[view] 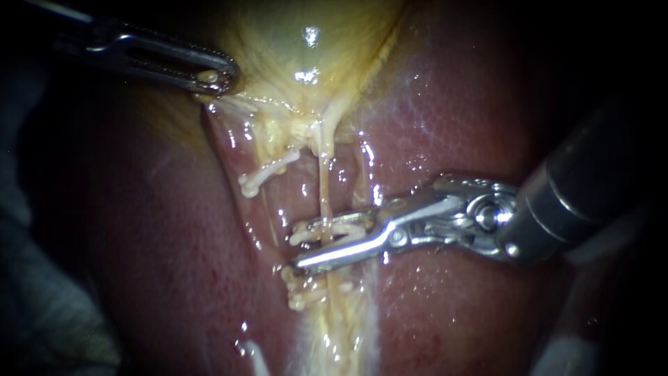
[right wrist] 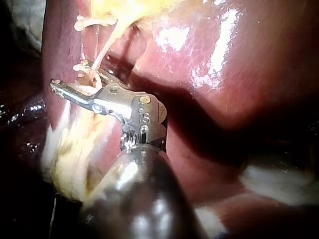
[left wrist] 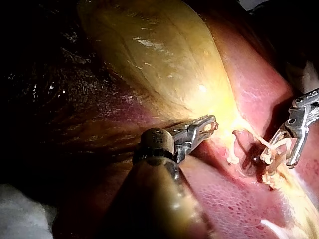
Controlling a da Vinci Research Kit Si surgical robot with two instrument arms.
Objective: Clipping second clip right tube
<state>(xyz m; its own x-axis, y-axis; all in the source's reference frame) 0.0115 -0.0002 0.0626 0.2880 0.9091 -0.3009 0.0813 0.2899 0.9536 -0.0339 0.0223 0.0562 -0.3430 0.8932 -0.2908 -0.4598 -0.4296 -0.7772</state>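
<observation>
Right instrument (view: 299, 249), jaws open, straddles a thin tube (view: 324, 195) that looks soft, slippery and tear-prone, best taken mid-span, while left instrument (view: 216, 78) grips gallbladder (view: 292, 42).

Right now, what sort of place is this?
Likely a surgical bench: exposed liver and gallbladder, with my left instrument gripping the gallbladder and my right instrument holding open jaws around a thin tube.
</observation>
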